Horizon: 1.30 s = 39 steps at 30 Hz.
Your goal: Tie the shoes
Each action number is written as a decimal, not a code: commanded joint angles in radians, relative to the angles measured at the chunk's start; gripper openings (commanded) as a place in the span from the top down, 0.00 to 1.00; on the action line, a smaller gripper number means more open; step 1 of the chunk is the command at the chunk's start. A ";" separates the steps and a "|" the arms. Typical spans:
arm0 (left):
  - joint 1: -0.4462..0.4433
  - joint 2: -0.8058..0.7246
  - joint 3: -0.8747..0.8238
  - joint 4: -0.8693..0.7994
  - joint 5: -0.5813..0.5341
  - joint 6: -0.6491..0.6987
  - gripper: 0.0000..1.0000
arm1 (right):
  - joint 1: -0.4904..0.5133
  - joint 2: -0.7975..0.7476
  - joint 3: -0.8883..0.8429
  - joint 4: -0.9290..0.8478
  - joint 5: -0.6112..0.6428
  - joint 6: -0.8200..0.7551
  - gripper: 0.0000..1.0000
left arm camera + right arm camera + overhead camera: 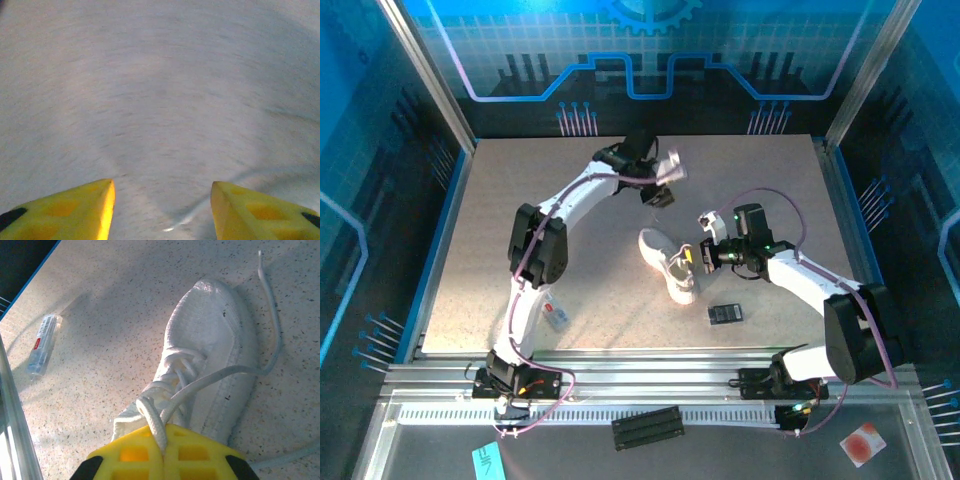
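Note:
The white sneaker (670, 263) lies mid-table with its toe pointing away from the arm bases. In the right wrist view the shoe (212, 335) sits just beyond my right gripper (164, 432), which is shut on a loop of white lace (159, 427) above the tongue. A second lace strand (272, 325) curves off past the toe side to a free end. My right gripper (703, 256) is at the shoe's right side. My left gripper (665, 170) hovers farther back, apart from the shoe. Its yellow fingers (85, 210) stand apart over blurred tabletop, with a faint lace strand (197, 212) on the table below them.
A small flat black rectangle (725, 314) lies near the front edge, right of the shoe. A small clear plastic tube with a label rests by the left arm, left of the shoe. Blue walls enclose the table.

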 commanded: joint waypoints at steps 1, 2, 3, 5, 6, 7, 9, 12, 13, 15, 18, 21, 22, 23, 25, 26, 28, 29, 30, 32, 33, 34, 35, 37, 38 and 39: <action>-0.005 0.095 0.270 -0.299 -0.251 -0.512 0.53 | -0.009 -0.025 -0.007 -0.009 0.021 0.003 1.00; -0.005 0.117 0.317 -0.360 -0.310 -0.631 0.52 | -0.006 -0.024 -0.007 -0.009 0.024 0.005 1.00; -0.002 0.123 0.324 -0.392 -0.327 -0.743 0.52 | -0.004 -0.023 -0.009 -0.008 0.026 0.008 1.00; 0.004 0.099 0.264 -0.383 -0.332 -0.934 0.52 | 0.001 -0.020 -0.010 -0.005 0.030 0.011 1.00; 0.012 0.083 0.226 -0.368 -0.301 -1.020 0.53 | 0.004 -0.019 -0.010 -0.005 0.032 0.011 1.00; 0.017 0.071 0.190 -0.347 -0.259 -1.082 0.55 | 0.007 -0.017 -0.009 -0.005 0.033 0.011 1.00; 0.025 0.050 0.130 -0.308 -0.186 -1.196 0.59 | 0.013 -0.016 -0.008 -0.003 0.033 0.014 1.00; 0.025 0.067 0.112 -0.350 -0.225 -1.365 0.68 | 0.020 -0.008 -0.005 0.000 0.038 0.019 1.00; 0.024 0.080 0.116 -0.379 -0.245 -1.405 0.68 | 0.024 -0.006 -0.004 0.001 0.039 0.022 1.00; 0.022 0.098 0.101 -0.409 -0.242 -1.476 0.67 | 0.029 0.000 -0.003 0.010 0.039 0.028 1.00; 0.007 0.093 0.043 -0.375 -0.240 -1.540 0.60 | 0.040 0.009 -0.002 0.018 0.043 0.032 1.00; -0.006 0.097 0.033 -0.343 -0.244 -1.568 0.53 | 0.056 0.019 0.000 0.021 0.050 0.034 1.00; -0.012 0.106 0.040 -0.336 -0.246 -1.573 0.53 | 0.059 0.021 -0.001 0.023 0.050 0.036 1.00; -0.018 0.116 0.050 -0.336 -0.251 -1.584 0.53 | 0.063 0.025 -0.001 0.028 0.050 0.038 1.00; -0.027 0.134 0.057 -0.323 -0.256 -1.606 0.54 | 0.069 0.029 -0.001 0.031 0.051 0.042 1.00; -0.032 0.144 0.060 -0.312 -0.260 -1.609 0.55 | 0.073 0.031 0.000 0.034 0.050 0.044 1.00; -0.039 0.161 0.077 -0.311 -0.272 -1.613 0.56 | 0.076 0.031 -0.004 0.039 0.052 0.044 1.00; -0.043 0.174 0.088 -0.317 -0.274 -1.617 0.57 | 0.078 0.033 -0.006 0.042 0.051 0.045 1.00; -0.044 0.183 0.096 -0.324 -0.274 -1.620 0.57 | 0.079 0.034 -0.007 0.043 0.050 0.046 1.00; -0.053 0.199 0.109 -0.333 -0.285 -1.625 0.57 | 0.079 0.039 -0.005 0.044 0.047 0.044 1.00; -0.056 0.203 0.110 -0.328 -0.289 -1.622 0.58 | 0.079 0.040 -0.006 0.044 0.047 0.044 1.00; -0.058 0.209 0.112 -0.319 -0.289 -1.621 0.58 | 0.079 0.043 -0.006 0.048 0.046 0.043 1.00; -0.062 0.214 0.114 -0.312 -0.289 -1.621 0.58 | 0.079 0.044 -0.006 0.049 0.046 0.042 1.00; -0.066 0.224 0.124 -0.302 -0.295 -1.622 0.59 | 0.079 0.048 -0.004 0.050 0.041 0.040 1.00; -0.067 0.231 0.133 -0.302 -0.300 -1.621 0.59 | 0.078 0.049 -0.004 0.050 0.040 0.040 1.00; -0.068 0.239 0.140 -0.301 -0.304 -1.622 0.59 | 0.079 0.050 -0.005 0.050 0.038 0.040 1.00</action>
